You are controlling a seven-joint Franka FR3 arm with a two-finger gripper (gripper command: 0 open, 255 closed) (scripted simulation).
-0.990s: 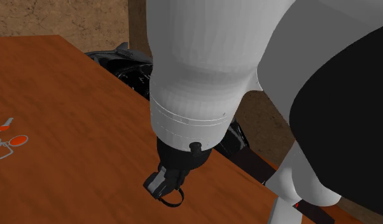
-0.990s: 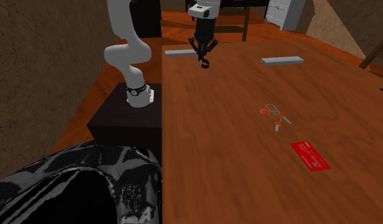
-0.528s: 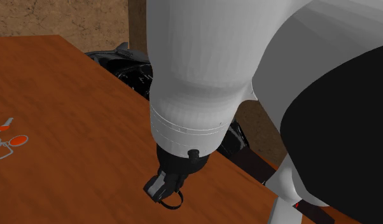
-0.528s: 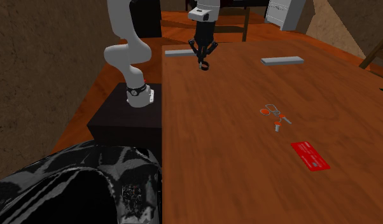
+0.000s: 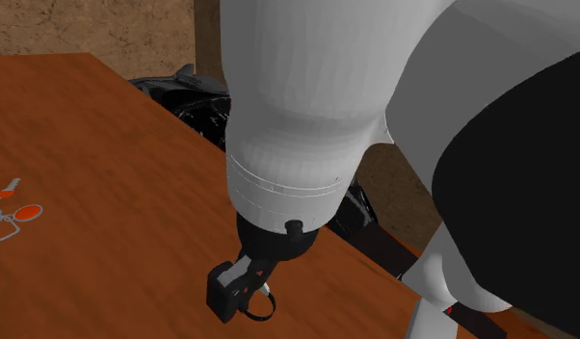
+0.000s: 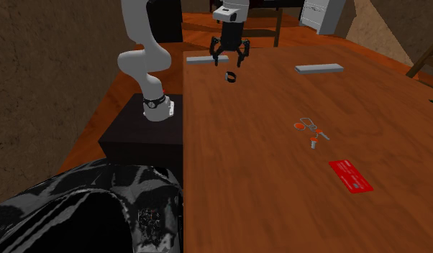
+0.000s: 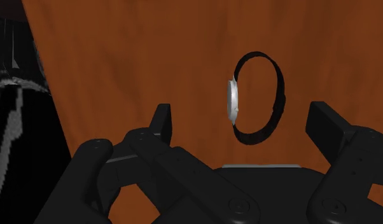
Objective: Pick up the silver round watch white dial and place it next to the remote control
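The watch point(image 7: 257, 98) has a black strap loop and a silver round case, and it stands on edge between my spread fingers point(image 7: 161, 121), touching neither. My gripper point(image 7: 244, 124) is open. In the second exterior view the gripper point(image 6: 229, 53) hangs just above the watch point(image 6: 229, 75), which is over the brown table point(image 6: 265, 187) close to a flat grey remote control point(image 6: 207, 59). In the shoulder view the watch's strap point(image 5: 262, 306) shows below the open gripper point(image 5: 245, 289), under my big white arm. I cannot tell whether the watch rests on the table.
A second grey bar point(image 6: 319, 68) lies farther toward the second exterior view's right. Orange-tagged keys point(image 6: 308, 129) and a red card point(image 6: 350, 176) lie nearer the camera. The table's edge runs beside my dark stand point(image 6: 147, 133). A glossy black object point(image 6: 85, 208) sits low at the left.
The fingers have gone from shut on the watch to spread wide. The hand has risen a little, and the watch now sits free below it.
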